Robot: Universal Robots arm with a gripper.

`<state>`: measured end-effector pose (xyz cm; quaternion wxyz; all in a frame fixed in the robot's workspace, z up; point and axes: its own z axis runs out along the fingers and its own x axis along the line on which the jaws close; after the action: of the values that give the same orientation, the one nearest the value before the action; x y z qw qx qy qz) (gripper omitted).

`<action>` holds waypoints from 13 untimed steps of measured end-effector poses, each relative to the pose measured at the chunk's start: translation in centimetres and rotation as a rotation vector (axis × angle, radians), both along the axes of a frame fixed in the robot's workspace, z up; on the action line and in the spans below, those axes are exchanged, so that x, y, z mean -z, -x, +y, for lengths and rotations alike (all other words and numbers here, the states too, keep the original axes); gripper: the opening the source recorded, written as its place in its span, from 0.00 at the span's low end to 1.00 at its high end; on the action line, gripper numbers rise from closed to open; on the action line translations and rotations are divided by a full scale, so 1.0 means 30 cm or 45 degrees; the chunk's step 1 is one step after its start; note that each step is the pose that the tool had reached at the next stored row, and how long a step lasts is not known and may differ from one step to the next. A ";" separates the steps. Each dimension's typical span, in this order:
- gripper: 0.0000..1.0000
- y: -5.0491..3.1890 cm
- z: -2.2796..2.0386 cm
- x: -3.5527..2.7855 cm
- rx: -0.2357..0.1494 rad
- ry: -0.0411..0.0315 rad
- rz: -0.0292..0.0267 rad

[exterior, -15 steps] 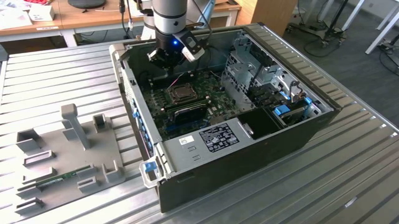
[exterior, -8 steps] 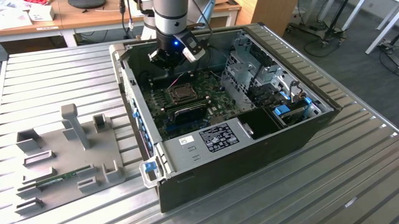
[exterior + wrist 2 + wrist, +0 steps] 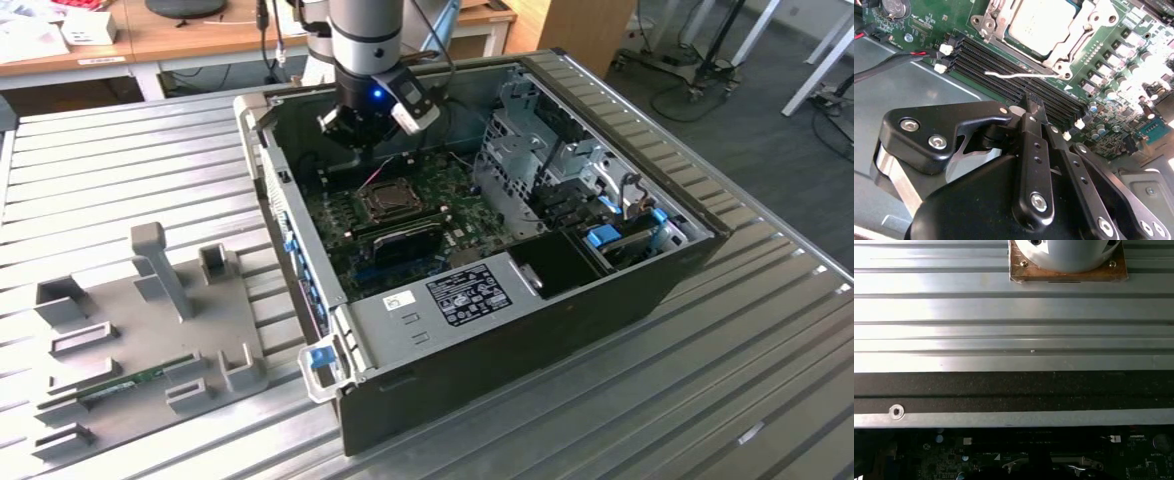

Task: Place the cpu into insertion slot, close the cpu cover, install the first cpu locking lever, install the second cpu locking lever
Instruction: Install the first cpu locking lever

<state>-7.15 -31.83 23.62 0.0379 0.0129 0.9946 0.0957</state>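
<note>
**Q:** One work surface, or several?
**A:** One ribbed metal table. It carries the open computer case and a grey holder tray. Wooden desks stand beyond it. Dark floor lies to the exterior view's right.

**Q:** Chip location?
**A:** The chip sits in the socket on the green board. The cover lies over its edges.

**Q:** Gripper condition?
**A:** The gripper hangs above the board, near the socket. In the second wrist view its jaws appear pressed together, gripping nothing.
</note>
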 end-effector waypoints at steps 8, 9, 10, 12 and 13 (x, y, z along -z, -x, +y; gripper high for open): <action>0.10 -0.011 0.000 0.010 0.000 0.0021 0.0050; 0.10 -0.013 0.000 0.012 0.000 0.0020 0.0051; 0.10 -0.014 0.000 0.013 0.000 0.0021 0.0052; 0.10 -0.017 0.000 0.016 0.000 0.0020 0.0051; 0.10 -0.018 0.000 0.018 0.000 0.0021 0.0052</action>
<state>-6.61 -31.83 23.08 0.0358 0.0130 0.9948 0.0949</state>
